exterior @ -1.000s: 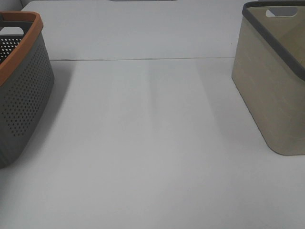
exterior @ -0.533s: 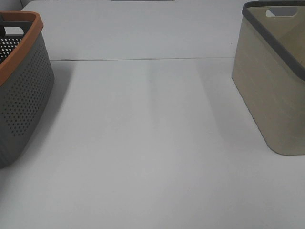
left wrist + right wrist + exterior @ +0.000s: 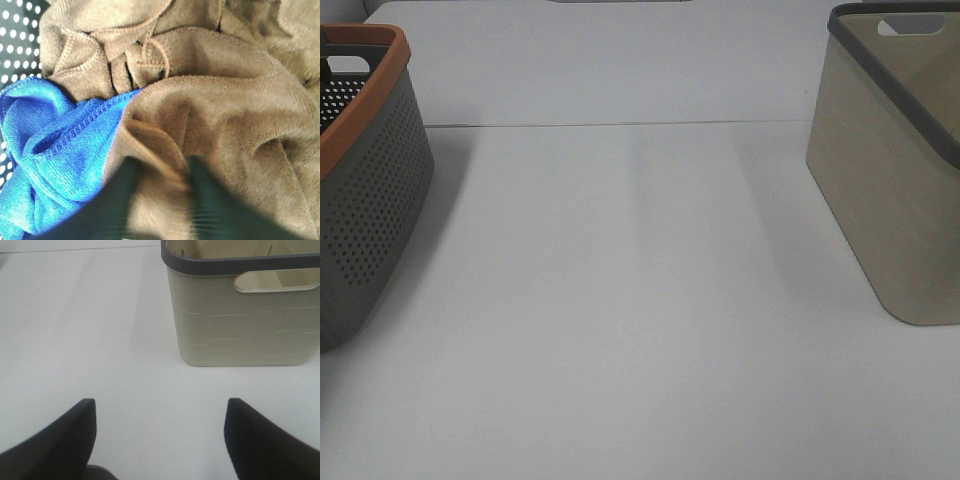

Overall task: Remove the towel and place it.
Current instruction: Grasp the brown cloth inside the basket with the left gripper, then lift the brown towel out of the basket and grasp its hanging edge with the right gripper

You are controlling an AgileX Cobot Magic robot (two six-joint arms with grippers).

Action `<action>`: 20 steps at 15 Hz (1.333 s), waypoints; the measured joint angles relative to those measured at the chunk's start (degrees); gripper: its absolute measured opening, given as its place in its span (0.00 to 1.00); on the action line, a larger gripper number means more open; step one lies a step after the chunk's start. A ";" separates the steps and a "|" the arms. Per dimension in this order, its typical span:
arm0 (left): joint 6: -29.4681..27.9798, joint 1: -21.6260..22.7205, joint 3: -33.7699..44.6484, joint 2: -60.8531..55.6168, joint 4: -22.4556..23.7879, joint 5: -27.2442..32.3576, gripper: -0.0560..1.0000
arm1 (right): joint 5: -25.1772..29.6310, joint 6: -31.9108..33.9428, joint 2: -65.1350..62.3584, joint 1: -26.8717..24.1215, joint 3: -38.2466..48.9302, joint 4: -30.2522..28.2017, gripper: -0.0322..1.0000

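The towel [image 3: 225, 100], a brown soft cloth with hemmed edges, lies crumpled inside the grey perforated basket [image 3: 370, 200] and fills most of the left wrist view. My left gripper [image 3: 160, 180] is down on it, its two dark blurred fingers pinching a raised fold of the cloth. From the exterior high view the towel and both arms are out of sight. My right gripper [image 3: 160, 430] hovers open over the white table [image 3: 100, 340], holding nothing.
A blue cloth [image 3: 50, 145] lies bunched against the towel, beside the basket's perforated wall [image 3: 15, 30]. A beige basket with a dark grey rim [image 3: 890, 170] stands at the table's right, seen just ahead of my right gripper as the beige basket [image 3: 240, 325].
In the exterior high view a dark part seen at the grey basket's far left rim is still in sight. The baskets have not moved.
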 joint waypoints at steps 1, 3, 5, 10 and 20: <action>0.80 0.00 0.00 0.00 0.00 0.06 0.14 | 0.00 0.00 0.00 0.00 0.00 0.00 0.69; 1.20 0.00 0.00 0.00 0.00 0.06 0.08 | 0.00 0.00 0.00 0.00 0.00 0.00 0.69; 1.43 0.00 0.00 0.00 0.00 0.11 0.05 | 0.00 0.00 0.00 0.00 0.00 0.00 0.69; 1.43 0.00 -1.95 -4.01 -2.46 0.46 0.05 | 0.00 0.00 0.00 0.00 0.00 0.00 0.69; 3.67 0.00 -2.01 -24.01 -15.41 0.34 0.05 | 0.00 0.00 0.00 0.00 0.00 0.11 0.69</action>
